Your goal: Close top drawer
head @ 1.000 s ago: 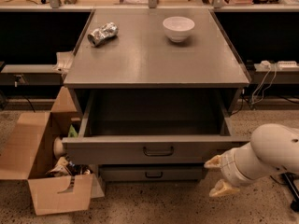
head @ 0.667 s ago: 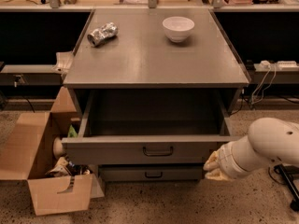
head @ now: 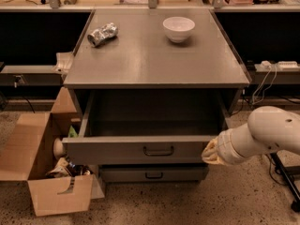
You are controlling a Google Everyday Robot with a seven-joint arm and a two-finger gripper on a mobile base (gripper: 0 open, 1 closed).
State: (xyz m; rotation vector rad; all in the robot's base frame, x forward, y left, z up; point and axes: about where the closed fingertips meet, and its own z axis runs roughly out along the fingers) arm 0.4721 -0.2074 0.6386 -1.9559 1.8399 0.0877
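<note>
**Q:** Where is the top drawer (head: 117, 149)?

**A:** Pulled well out of the cabinet (head: 154, 64), just under the cabinet's top. What I can see of the inside looks bare. The tall flat front has a dark wire handle (head: 158, 151) at its centre. A lower drawer (head: 154, 174) beneath it is pushed in.

**Q:** And you?

**A:** My gripper (head: 211, 151) is at the right end of that drawer front, on the cabinet's right side, touching it or very nearly. It is pinched shut.

**Q:** How will it handle?

**A:** My guess is stiff sheet metal with no give. It looks empty, so light for its bulk. If it runs on slides, a steady push should move it. The painted face is probably slick, so I'd press square-on, not at a glancing angle.

**Q:** Where do you take hold?

**A:** No grasp needed, just a flat push on the front. Pushing at the right end may twist it on its slides. Nearer the handle it should drive straighter. The handle itself is thin wire, made for pulling, so I'd skip it.

**Q:** Any hazards?

**A:** A bowl (head: 178, 28) and a crushed can (head: 102, 33) sit on the cabinet's top, and a slam could jolt them. A cardboard box (head: 28, 149) stands left of the cabinet, just beside the drawer's left corner.
</note>
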